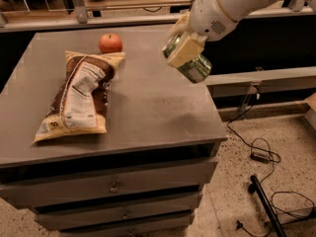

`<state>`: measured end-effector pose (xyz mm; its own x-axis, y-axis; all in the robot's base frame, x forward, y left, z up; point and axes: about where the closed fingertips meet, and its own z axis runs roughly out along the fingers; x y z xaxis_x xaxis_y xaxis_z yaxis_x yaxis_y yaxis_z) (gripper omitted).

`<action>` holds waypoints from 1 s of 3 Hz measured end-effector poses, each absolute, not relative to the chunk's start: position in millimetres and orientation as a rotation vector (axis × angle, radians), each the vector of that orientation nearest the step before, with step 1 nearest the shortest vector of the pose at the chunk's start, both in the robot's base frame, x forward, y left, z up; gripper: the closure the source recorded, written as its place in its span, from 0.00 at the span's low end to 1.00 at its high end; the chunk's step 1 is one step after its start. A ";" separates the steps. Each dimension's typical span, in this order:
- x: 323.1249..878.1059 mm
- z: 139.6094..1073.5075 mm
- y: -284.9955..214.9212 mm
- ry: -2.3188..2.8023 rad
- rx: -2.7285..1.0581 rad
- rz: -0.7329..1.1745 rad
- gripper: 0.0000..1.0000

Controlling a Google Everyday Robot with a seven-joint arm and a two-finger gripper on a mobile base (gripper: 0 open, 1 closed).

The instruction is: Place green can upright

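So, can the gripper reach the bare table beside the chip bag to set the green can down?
Probably yes. The gripper, shut on the tilted green can, hangs above the table near its edge; the chip bag and apple lie well clear.

One camera looks down at a slant from above and in front of the grey drawer-fronted counter [148, 112], apparently at middling range. The pale claw [181, 46], clamped on a tilted green aluminium can [196, 69], hangs upper right; the counter top lies below it.

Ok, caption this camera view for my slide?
End effector grips the green can, tilted, above the table edge; chip bag and apple lie on it.
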<state>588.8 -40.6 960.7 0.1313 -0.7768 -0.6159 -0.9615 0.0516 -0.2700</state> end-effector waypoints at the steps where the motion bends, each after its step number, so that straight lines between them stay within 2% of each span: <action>1: 581.4 1009.9 -23.1 1.283 -1.741 0.631 1.00; 3: 572.6 1011.0 -13.0 0.973 -1.545 1.081 1.00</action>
<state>572.6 -13.0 1011.0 0.2843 -0.0746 -0.9558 -0.9428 -0.2029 -0.2646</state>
